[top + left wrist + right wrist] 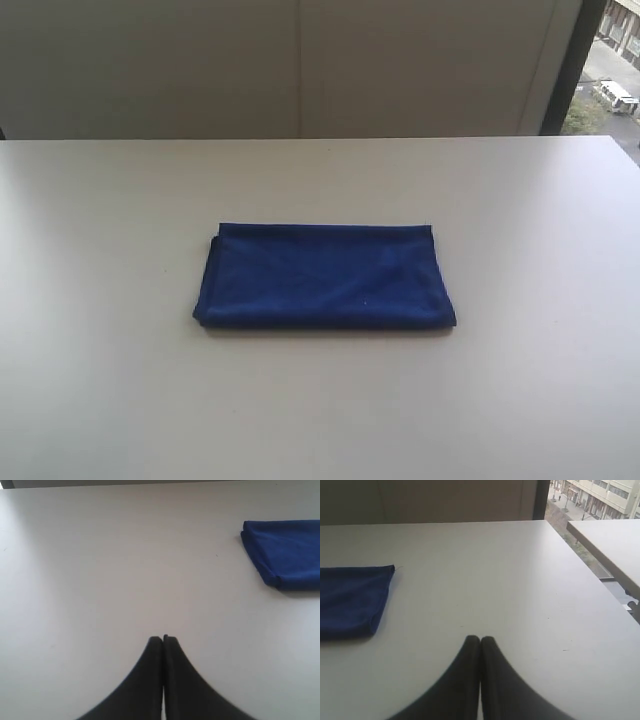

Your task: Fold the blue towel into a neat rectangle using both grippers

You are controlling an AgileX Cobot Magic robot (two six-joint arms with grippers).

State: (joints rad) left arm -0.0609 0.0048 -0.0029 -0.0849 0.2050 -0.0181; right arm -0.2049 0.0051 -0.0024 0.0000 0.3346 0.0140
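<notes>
Pale table [100, 400], blue towel [325, 277] folded; your left tool [163, 639] and right tool [480, 639] are pressed together, empty; touching it could drag layers askew.

A plain, pale grey-white table [520, 380] with a smooth, slightly shiny top fills most of the exterior view, and its far edge runs straight across in front of a wall [300, 70]. On it lies the blue towel [325, 277], folded into a flat rectangle of several layers, with its long sides parallel to that far edge. It rests near the middle of the top, well apart from every edge, and its left end looks a little rounded and thick.
</notes>
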